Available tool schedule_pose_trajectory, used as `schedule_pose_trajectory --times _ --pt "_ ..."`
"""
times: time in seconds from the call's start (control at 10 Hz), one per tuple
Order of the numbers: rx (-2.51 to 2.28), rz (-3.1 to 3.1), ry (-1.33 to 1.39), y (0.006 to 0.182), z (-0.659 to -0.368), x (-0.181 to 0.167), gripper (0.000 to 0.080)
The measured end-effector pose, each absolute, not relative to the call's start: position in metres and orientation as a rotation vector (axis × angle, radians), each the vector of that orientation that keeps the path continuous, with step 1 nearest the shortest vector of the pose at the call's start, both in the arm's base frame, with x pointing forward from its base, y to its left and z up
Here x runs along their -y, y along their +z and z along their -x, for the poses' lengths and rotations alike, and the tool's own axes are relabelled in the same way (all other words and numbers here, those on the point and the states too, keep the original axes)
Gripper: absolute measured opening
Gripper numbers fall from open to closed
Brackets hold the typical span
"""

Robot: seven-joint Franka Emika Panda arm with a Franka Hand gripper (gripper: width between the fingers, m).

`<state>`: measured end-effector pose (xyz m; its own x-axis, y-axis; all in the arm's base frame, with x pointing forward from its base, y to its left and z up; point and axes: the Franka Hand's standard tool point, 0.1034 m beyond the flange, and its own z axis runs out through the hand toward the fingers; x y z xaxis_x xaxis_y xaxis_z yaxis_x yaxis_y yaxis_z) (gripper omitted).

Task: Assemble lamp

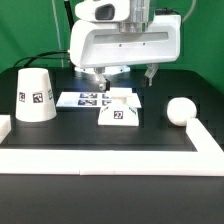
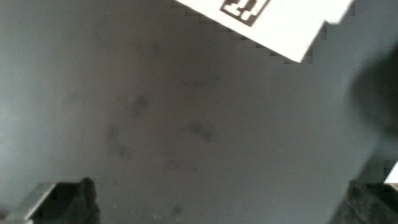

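Wrist view shows the tool (image 2: 222, 205) spread wide, with nothing between its fingers (image 2: 63, 200) and mostly bare black bench (image 2: 160, 120) below. From the exterior view it hangs just behind the base (image 1: 120, 108), which sits mid-bench beside the marker board (image 1: 83, 100). The shade (image 1: 37, 97) stands upright toward that view's left, and the bulb (image 1: 180, 110) lies well apart toward its right.

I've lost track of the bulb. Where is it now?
In the exterior view the bulb lies on the table at the exterior view's right, apart from the base, beside the white rail.
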<state>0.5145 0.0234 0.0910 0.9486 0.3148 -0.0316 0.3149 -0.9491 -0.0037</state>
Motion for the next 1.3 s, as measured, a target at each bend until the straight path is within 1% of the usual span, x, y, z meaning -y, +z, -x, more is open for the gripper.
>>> schedule_pose_trajectory --times 0.2,0.6,0.8,1.3 --pt "-0.333 -3.127 -0.051 0.091 -0.514 -0.025 0.0700" --pt "0.164 -3.151 -0.111 0.085 -0.487 -0.024 0.0700" --pt "0.367 -3.158 -0.128 0.082 -0.476 -0.016 0.0700" --pt "0.347 -3.162 -0.130 0.081 -0.475 -0.017 0.0700"
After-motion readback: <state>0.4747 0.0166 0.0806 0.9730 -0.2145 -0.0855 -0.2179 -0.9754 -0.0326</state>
